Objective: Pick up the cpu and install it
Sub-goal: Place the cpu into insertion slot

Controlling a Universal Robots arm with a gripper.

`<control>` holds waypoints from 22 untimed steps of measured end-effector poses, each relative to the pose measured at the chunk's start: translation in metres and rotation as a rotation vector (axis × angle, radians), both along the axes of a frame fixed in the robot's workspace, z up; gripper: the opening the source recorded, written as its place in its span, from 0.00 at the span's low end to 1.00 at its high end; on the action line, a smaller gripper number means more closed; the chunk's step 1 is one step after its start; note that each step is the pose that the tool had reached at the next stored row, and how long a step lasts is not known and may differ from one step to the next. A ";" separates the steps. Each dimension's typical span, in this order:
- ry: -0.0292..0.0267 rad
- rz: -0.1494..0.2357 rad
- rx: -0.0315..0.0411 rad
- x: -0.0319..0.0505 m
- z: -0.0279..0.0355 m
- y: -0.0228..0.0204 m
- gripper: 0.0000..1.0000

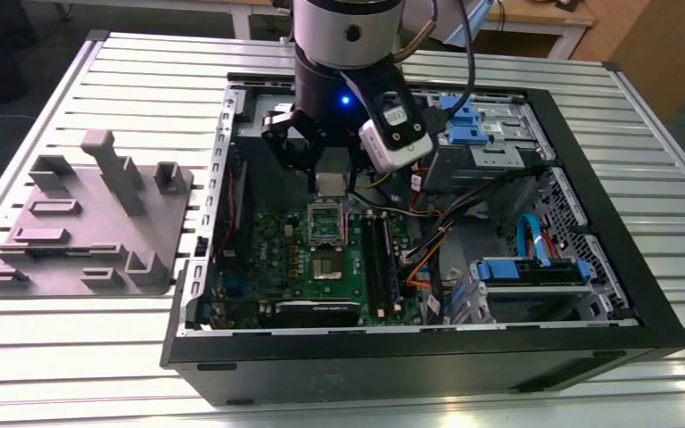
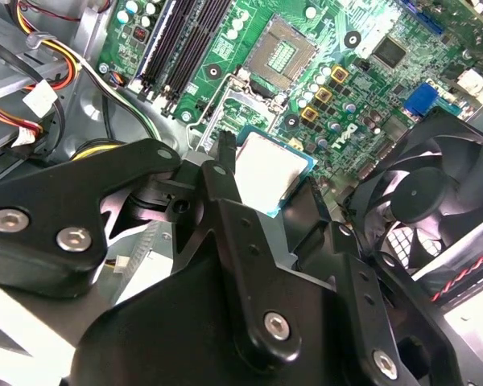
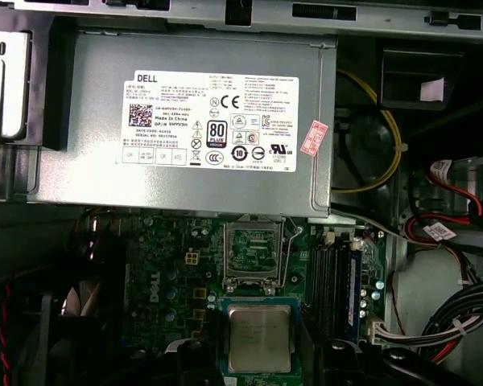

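Note:
The cpu [image 1: 331, 185] is a small square chip with a pale silver top and a greenish rim. It hangs flat between the black fingers of my gripper [image 1: 331, 181], inside the open computer case and a little above the motherboard. In both wrist views the cpu [image 2: 270, 170] [image 3: 259, 338] sits clamped by its two opposite edges in the gripper [image 2: 271, 178] [image 3: 262, 358]. The open silver socket frame [image 1: 325, 223] [image 3: 253, 253] [image 2: 280, 52] lies on the green board just beyond the chip, with nothing in it.
Black memory sticks [image 1: 378, 254] [image 2: 181, 40] run beside the socket. A grey power supply [image 3: 185, 121] stands behind it, and a black fan [image 2: 443, 193] is close to the gripper. Coloured cables [image 1: 438, 236] and a blue drive bay [image 1: 533, 267] fill the exterior view's right. A grey tray [image 1: 81, 223] lies outside the case.

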State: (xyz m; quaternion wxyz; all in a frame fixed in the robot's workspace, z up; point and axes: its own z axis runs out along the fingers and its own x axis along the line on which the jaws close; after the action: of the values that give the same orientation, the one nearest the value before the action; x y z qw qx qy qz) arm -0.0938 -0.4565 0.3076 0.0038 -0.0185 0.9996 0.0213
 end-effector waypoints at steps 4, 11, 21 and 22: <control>0.0000 0.000 0.0000 0.0000 0.0000 0.0000 0.47; 0.0000 0.000 0.0000 0.0000 -0.0001 -0.0004 0.47; 0.0023 -0.018 0.0010 0.0000 -0.0073 -0.0151 0.47; 0.0022 -0.025 0.0010 0.0000 -0.0086 -0.0158 0.47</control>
State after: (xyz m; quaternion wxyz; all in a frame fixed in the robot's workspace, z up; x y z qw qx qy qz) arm -0.0938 -0.4723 0.2990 0.0029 -0.0062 0.9997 0.0218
